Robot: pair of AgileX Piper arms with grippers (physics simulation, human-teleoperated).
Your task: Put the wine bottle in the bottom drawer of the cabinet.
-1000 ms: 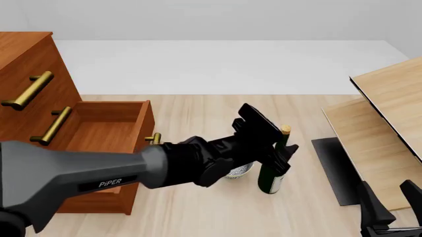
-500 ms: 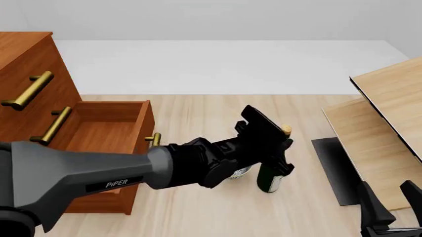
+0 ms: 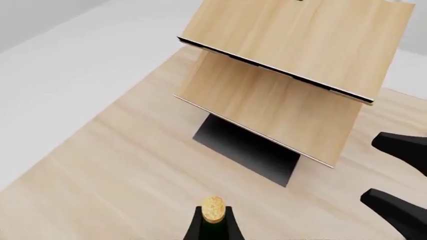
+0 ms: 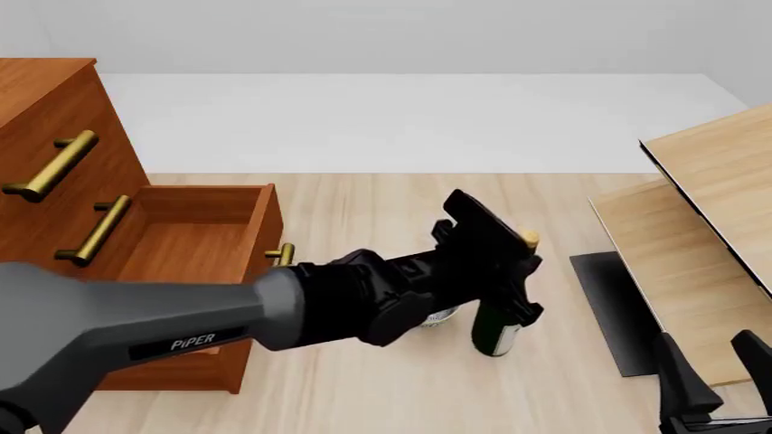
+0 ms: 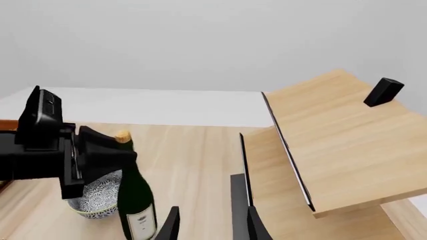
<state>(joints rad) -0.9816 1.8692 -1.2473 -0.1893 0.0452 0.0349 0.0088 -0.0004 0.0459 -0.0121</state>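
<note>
The wine bottle stands upright mid-desk, beside a speckled bowl — the left end effector grips its neck. Right end effector — parted, empty, near edge.

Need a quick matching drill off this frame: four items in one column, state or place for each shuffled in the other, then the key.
Column 1:
1. wine bottle
2. bottom drawer
3. bowl
4. left hand

Column 2:
A. pulled open, nothing showing in the part of its inside that is in view
B. at the bottle's upper part, just under the cork
C. standing upright on the table
D. patterned, right beside the bottle's base

Pairs: 1-C, 2-A, 3-D, 4-B
</note>
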